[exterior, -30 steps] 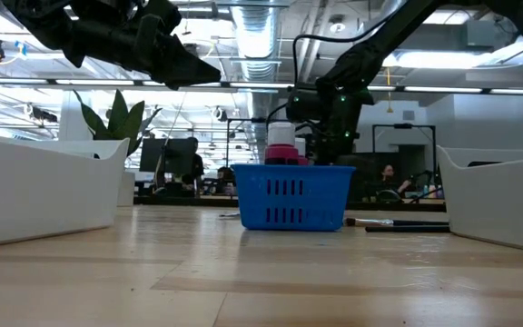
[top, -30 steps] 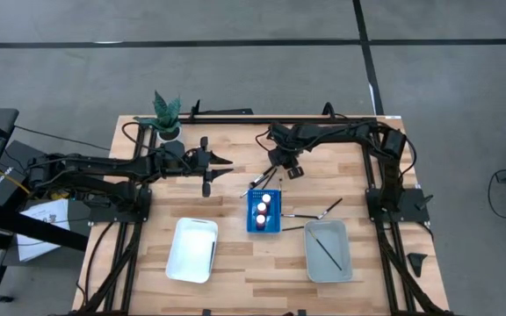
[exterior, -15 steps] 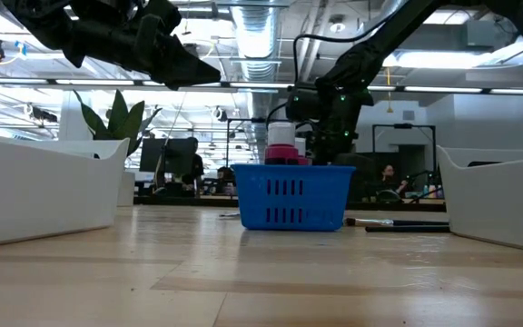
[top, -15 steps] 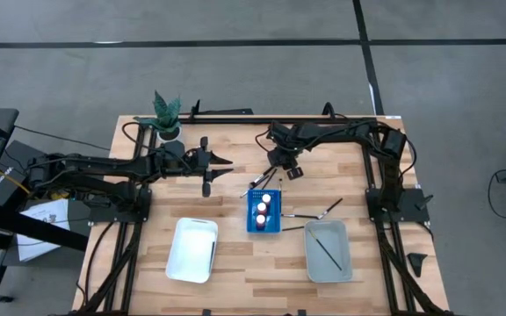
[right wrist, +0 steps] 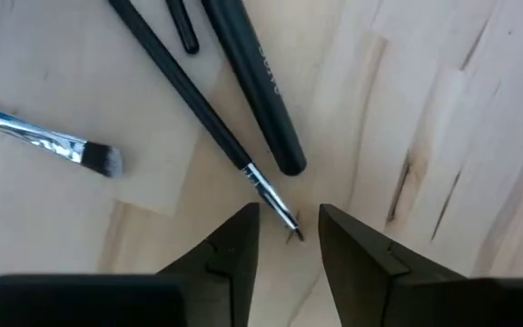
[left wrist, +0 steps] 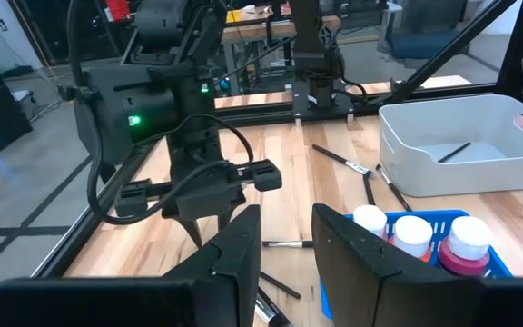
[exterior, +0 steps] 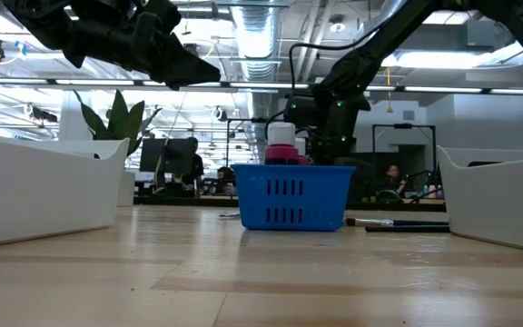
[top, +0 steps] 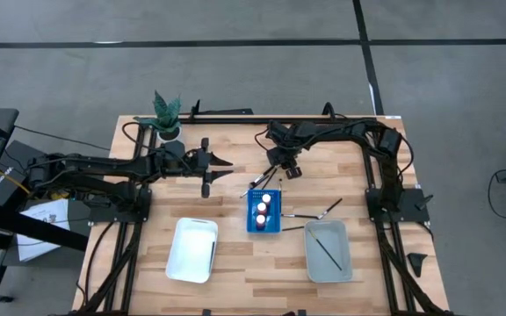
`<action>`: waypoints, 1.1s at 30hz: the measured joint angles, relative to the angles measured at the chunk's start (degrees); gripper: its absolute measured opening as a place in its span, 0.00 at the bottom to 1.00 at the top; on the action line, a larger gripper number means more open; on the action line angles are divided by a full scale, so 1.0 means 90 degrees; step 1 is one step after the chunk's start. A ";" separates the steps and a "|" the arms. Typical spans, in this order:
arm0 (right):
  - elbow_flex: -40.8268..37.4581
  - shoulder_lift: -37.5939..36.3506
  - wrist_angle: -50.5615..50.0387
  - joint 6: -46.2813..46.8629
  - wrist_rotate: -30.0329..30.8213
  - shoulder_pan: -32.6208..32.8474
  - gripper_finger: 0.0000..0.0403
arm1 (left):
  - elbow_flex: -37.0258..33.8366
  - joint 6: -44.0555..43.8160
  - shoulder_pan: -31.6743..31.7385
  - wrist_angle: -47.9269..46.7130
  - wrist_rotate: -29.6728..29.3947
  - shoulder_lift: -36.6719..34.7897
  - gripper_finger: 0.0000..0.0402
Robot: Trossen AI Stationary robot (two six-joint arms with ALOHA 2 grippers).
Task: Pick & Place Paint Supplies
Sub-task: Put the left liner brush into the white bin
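Three red paint bottles [top: 263, 208] with white caps stand in the blue basket [top: 264, 227]. Just beyond the basket's far edge, several dark brushes [top: 262, 178] lie loose on the wood. My right gripper [right wrist: 289, 222] points down over them, open. The tip of a thin brush [right wrist: 275, 204] lies on the table between its fingertips, apart from both. A thicker brush handle [right wrist: 252, 82] lies beside it. My left gripper [top: 227, 161] hovers level, high over the table left of the brushes, open with a narrow gap and nothing in it.
A white tray [top: 181, 262] at the near left holds one brush [top: 212, 250]. A grey tray [top: 341, 263] at the near right holds another [top: 326, 247]. More brushes [top: 319, 211] lie right of the basket. A potted plant [top: 167, 114] stands at the far left.
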 joint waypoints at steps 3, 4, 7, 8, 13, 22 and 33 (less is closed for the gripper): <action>0.0007 0.0003 -0.0181 0.0167 -0.0020 0.0003 0.25 | 0.0000 0.0000 0.0000 0.0002 0.0000 0.0000 0.23; 0.0007 0.0003 -0.0252 0.0174 -0.0051 0.0016 0.24 | 0.0000 -0.0001 -0.0002 0.0000 0.0000 0.0000 0.23; 0.0007 0.0003 -0.0344 0.0296 -0.0175 0.0044 0.19 | 0.0000 -0.0001 -0.0002 0.0002 0.0000 -0.0001 0.23; 0.0005 0.0003 -0.0356 0.0319 -0.0221 0.0044 0.18 | 0.0000 -0.0002 -0.0002 0.0000 0.0000 0.0000 0.23; -0.0002 0.0038 -0.0406 0.0594 -0.0301 0.0029 0.10 | 0.0000 -0.0002 -0.0002 0.0002 0.0003 -0.0002 0.23; -0.0022 0.0059 -0.0925 0.0952 -0.0333 0.0096 0.01 | 0.0000 -0.0002 -0.0002 0.0000 0.0003 0.0000 0.23; -0.0081 -0.0089 -0.1985 0.1345 -0.0507 0.0590 0.00 | 0.0000 -0.0002 -0.0002 -0.0124 0.0005 -0.0002 0.23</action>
